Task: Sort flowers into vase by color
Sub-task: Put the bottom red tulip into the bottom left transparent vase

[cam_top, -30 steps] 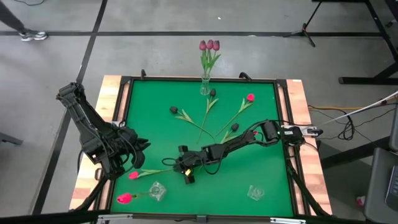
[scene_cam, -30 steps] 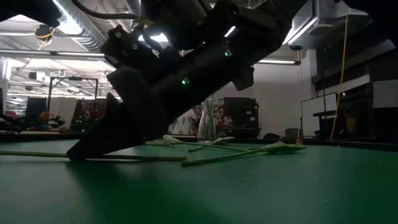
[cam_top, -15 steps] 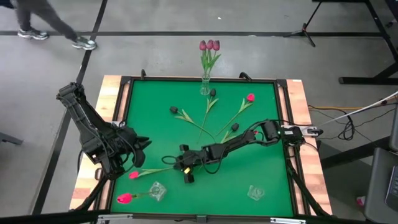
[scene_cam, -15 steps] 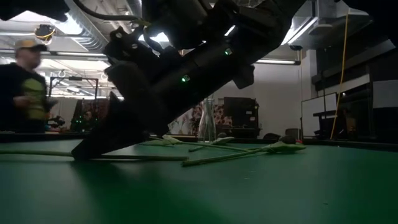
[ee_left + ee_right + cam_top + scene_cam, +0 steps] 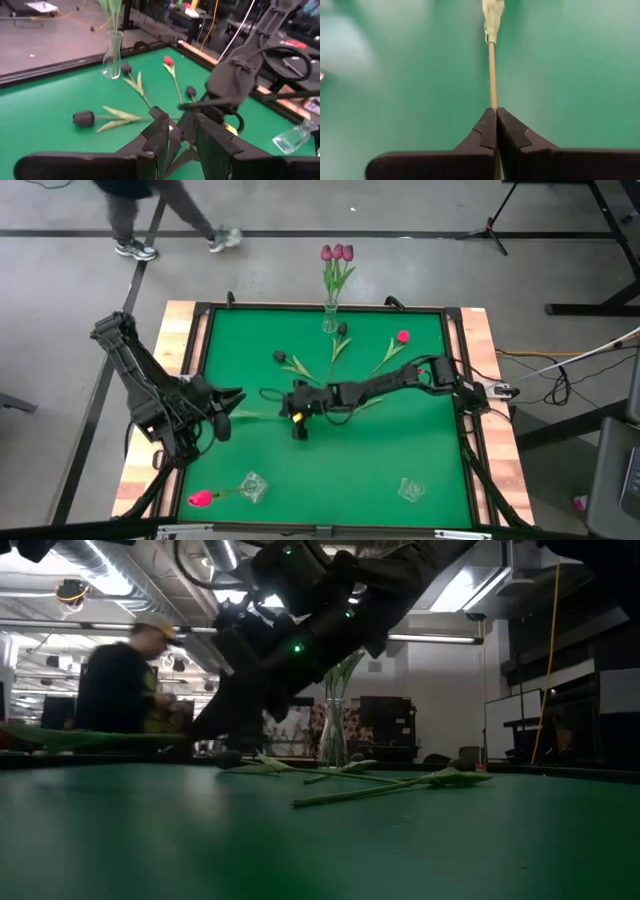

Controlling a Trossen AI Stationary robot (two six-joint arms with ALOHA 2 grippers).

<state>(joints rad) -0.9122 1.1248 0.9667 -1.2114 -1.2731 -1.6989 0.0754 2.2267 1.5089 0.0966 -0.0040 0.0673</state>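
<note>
The flowers lie scattered on the green table (image 5: 420, 440), except three mauve ones standing in the far vase (image 5: 329, 320), one red head (image 5: 200, 499) by a near glass, and one stem (image 5: 491, 75) pinched in the fully closed right claw (image 5: 296, 418) mid-table. Light, thin and springy, it will likely droop and swing, so a grip low on the bare stem suits. The left claw (image 5: 176, 137), fingers slightly apart and empty, waits beside it.
</note>
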